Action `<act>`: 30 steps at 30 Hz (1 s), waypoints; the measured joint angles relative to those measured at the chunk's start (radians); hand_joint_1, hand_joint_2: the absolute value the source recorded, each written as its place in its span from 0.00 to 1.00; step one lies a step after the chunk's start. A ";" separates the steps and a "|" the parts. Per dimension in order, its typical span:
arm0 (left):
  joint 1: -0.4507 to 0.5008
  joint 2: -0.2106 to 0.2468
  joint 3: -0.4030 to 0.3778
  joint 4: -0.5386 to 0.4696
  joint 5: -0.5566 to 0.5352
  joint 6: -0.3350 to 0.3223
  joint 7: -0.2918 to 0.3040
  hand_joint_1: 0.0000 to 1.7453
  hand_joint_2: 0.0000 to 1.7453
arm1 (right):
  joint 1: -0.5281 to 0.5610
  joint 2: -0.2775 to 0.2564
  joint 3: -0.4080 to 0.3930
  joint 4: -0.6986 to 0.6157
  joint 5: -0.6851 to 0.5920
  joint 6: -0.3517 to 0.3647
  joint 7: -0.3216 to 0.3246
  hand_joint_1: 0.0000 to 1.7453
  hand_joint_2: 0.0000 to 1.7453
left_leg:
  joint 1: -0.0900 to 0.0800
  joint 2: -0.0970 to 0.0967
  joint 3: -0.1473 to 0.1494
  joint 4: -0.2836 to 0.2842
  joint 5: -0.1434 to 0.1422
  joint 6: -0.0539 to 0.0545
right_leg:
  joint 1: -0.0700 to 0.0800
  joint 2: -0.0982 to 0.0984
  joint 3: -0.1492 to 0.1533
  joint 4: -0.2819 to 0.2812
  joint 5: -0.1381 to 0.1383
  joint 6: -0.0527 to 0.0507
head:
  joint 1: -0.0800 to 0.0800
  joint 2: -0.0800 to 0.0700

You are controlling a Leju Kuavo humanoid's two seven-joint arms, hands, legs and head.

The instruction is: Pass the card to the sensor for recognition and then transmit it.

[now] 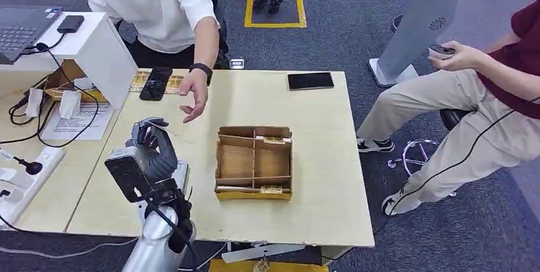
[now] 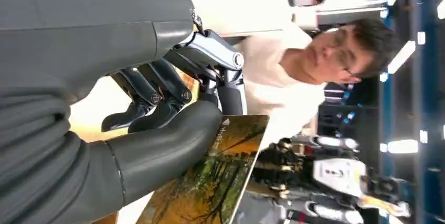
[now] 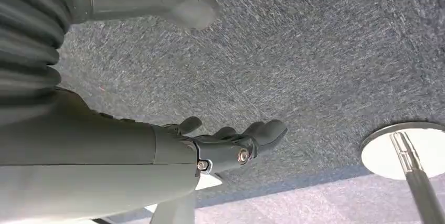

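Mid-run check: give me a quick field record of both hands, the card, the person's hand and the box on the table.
left hand: raised over the table, holds the card
card: autumn-tree picture, pinched between thumb and fingers
right hand: hangs over grey carpet, holds nothing, fingers open
person's hand: open, reaching over the table toward the left hand
cardboard box: divided, on the table, apart from both hands

box (image 1: 254, 163): mid bench (image 1: 318, 125), right of left hand (image 1: 149, 148)
phone (image 1: 310, 81): far edge, behind box
person's hand (image 1: 194, 100): over bench, behind left hand
card (image 2: 210, 182): in left hand
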 joint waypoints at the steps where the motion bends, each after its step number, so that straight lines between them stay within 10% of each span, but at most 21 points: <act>1: -0.013 0.000 0.006 0.015 0.004 0.001 0.013 1.00 1.00 | -0.001 0.000 -0.002 0.001 0.003 0.000 0.000 0.00 1.00 | 0.000 0.000 0.000 0.000 0.000 0.000 | 0.000 0.000 0.000 0.000 0.000 0.000 | 0.000 0.000; 17: -0.188 -0.063 0.268 0.429 -0.320 0.009 0.096 1.00 1.00 | -0.009 0.000 -0.007 0.013 0.045 0.000 0.021 0.00 1.00 | 0.000 0.000 0.000 0.000 0.000 0.000 | 0.000 0.001 0.000 0.000 0.000 0.000 | 0.000 0.000; 30: -0.208 -0.093 0.395 0.561 -0.400 0.009 0.111 1.00 1.00 | -0.010 -0.005 -0.007 0.027 0.055 0.000 0.021 0.00 1.00 | 0.000 0.000 0.000 0.000 0.000 0.000 | 0.000 0.001 0.000 0.000 0.000 0.000 | 0.000 0.000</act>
